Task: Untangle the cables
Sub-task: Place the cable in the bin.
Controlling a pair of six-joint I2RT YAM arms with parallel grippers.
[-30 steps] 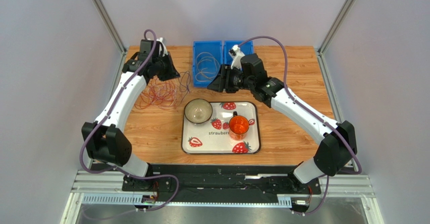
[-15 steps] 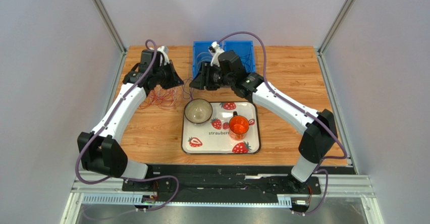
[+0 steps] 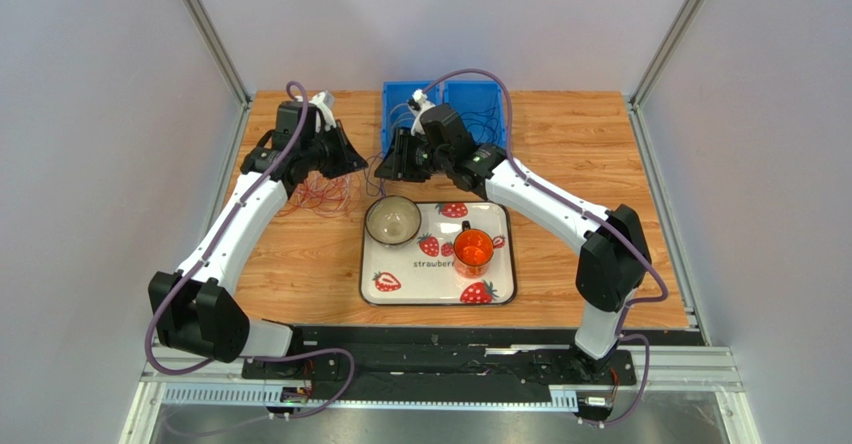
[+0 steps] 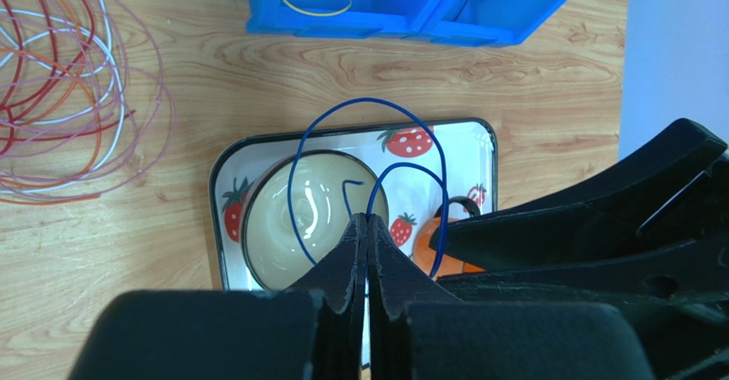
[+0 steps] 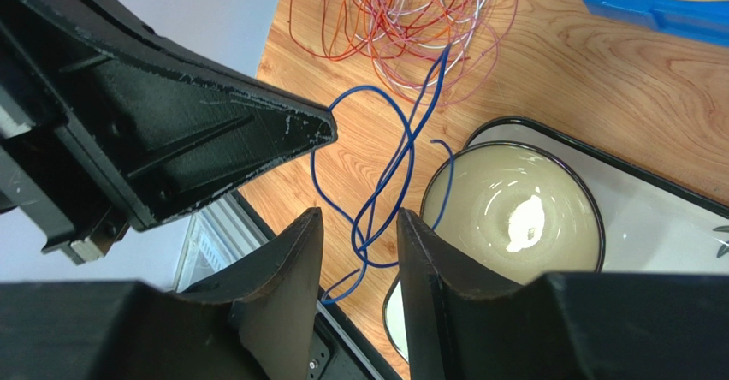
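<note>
The left tool (image 4: 366, 219) is closed tight, its tips pinching the blue cable (image 4: 368, 101). From the pinch the cable rises in two loops, seen against the bowl (image 5: 513, 217) and tray (image 3: 430, 282).

The right tool (image 5: 358, 217) stands partly open and holds nothing. Strands of the blue cable hang through the gap between its fingers, touching neither as far as the wrist view shows. The cable hangs in the air, apart from the tangle (image 5: 411, 20), and only appears to cross its near edge in the right wrist view.

The tangle, red, orange, white and pale pink loops, lies flat on the tabletop (image 3: 300, 264), left of the blue bins (image 4: 513, 3). From above, the two tools hang near each other over the tabletop, between tangle and bins and just behind the bowl. A yellow cable (image 4: 318, 9) lies in one bin.
</note>
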